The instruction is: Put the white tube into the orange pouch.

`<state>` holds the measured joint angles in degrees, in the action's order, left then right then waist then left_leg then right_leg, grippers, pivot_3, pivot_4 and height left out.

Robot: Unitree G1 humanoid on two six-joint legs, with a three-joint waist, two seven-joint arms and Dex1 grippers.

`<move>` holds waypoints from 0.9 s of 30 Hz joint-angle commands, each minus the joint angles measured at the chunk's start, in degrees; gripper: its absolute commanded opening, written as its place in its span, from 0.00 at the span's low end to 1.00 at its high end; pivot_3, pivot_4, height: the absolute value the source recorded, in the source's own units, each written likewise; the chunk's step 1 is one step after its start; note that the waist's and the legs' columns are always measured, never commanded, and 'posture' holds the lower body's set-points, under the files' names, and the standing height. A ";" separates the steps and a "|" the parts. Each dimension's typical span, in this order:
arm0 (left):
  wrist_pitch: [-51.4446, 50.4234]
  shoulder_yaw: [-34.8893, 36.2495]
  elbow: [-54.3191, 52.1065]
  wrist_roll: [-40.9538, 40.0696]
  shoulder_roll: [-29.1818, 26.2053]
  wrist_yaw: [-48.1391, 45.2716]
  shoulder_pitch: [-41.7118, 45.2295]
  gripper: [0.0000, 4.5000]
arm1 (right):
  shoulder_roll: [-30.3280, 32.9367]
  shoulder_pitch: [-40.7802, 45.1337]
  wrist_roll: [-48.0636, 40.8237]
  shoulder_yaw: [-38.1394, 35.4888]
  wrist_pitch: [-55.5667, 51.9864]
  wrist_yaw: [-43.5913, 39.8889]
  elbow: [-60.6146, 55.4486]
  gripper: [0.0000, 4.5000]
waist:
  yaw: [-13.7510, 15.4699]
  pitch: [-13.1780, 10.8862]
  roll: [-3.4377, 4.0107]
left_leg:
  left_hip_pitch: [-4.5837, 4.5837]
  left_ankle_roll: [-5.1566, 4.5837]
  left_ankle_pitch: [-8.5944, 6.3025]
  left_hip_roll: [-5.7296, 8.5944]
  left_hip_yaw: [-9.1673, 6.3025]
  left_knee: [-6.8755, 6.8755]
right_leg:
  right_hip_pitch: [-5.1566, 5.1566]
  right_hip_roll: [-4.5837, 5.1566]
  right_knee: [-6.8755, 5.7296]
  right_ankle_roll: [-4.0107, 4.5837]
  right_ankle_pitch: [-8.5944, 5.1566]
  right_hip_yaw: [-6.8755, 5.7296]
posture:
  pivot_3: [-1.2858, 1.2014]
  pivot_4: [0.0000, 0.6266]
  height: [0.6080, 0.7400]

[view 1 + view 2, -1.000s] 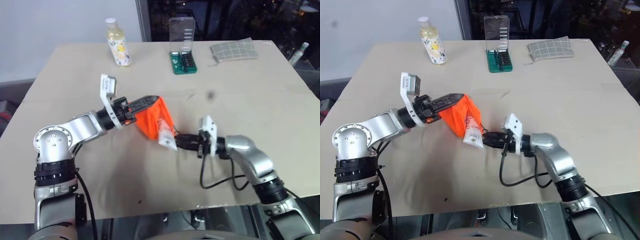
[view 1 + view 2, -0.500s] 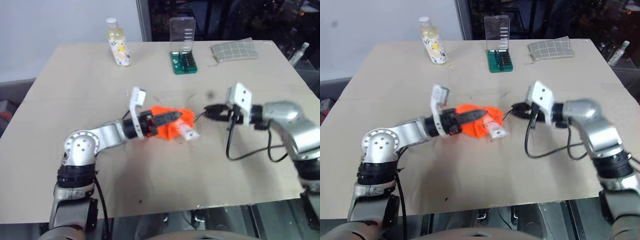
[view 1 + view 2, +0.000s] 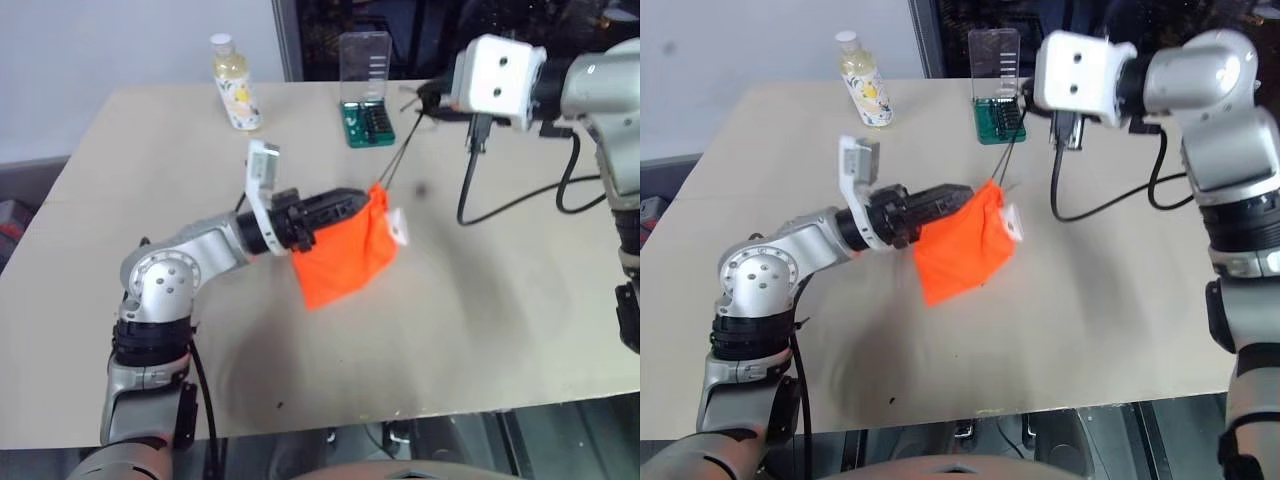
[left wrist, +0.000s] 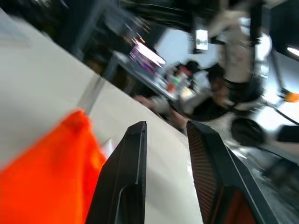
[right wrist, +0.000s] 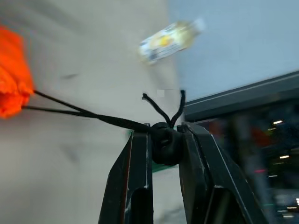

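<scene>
Table: beige top (image 3: 520,300); I see a bottle (image 3: 236,86) and a bit case (image 3: 365,90) at its far side.
Right gripper (image 5: 161,140): raised, fingers clamped on the black cord (image 5: 88,114).
Orange pouch (image 3: 345,255): hangs from this cord.
Left gripper (image 3: 352,199): fingers a little apart at the pouch's top.
White tube (image 3: 398,226): its end sticks out at the pouch's side.

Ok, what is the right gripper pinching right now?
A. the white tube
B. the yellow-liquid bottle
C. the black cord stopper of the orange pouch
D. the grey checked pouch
C: in the right wrist view the right gripper is clamped on the black cord stopper, its cord running taut to the orange pouch.
</scene>
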<state>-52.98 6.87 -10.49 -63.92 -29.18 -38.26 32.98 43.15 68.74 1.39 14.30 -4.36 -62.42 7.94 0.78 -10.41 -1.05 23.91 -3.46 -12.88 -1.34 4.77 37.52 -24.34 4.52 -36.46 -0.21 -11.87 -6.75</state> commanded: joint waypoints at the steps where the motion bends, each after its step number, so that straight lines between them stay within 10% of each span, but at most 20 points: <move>1: 1.73 3.37 0.73 -0.35 0.60 0.47 2.74 0.30 | -0.44 5.41 2.22 -1.65 4.69 1.58 3.43 0.06 | 0.02 -0.02 0.00 | 0.00 0.00 0.00 0.00 -0.01 0.00 | 0.00 0.00 0.00 0.01 0.01 0.00 | 0.52 0.24 1.00; 11: 7.15 6.61 7.68 5.29 3.77 6.94 8.83 0.30 | -3.12 21.52 9.93 -2.13 17.86 11.45 19.26 0.06 | -0.11 -0.06 -0.02 | 0.02 0.00 0.00 -0.01 0.06 -0.02 | -0.06 -0.01 -0.05 0.20 0.12 0.06 | 0.52 0.24 1.00; 27: 20.21 -8.31 9.77 29.44 9.08 4.27 14.80 0.30 | -5.67 9.21 7.87 -3.71 11.15 10.85 4.92 0.06 | -0.08 -0.09 -0.02 | 0.02 0.00 0.01 -0.01 0.31 -0.05 | -0.23 -0.03 -0.26 0.22 0.13 0.23 | 0.52 0.24 1.00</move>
<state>-34.86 -0.95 -0.85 -36.01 -20.26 -33.63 46.52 37.13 76.89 10.30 12.92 7.84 -52.01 15.97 0.71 -10.50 -1.07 23.93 -3.46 -12.87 -1.35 5.11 37.48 -24.58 4.48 -36.73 0.00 -11.74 -6.51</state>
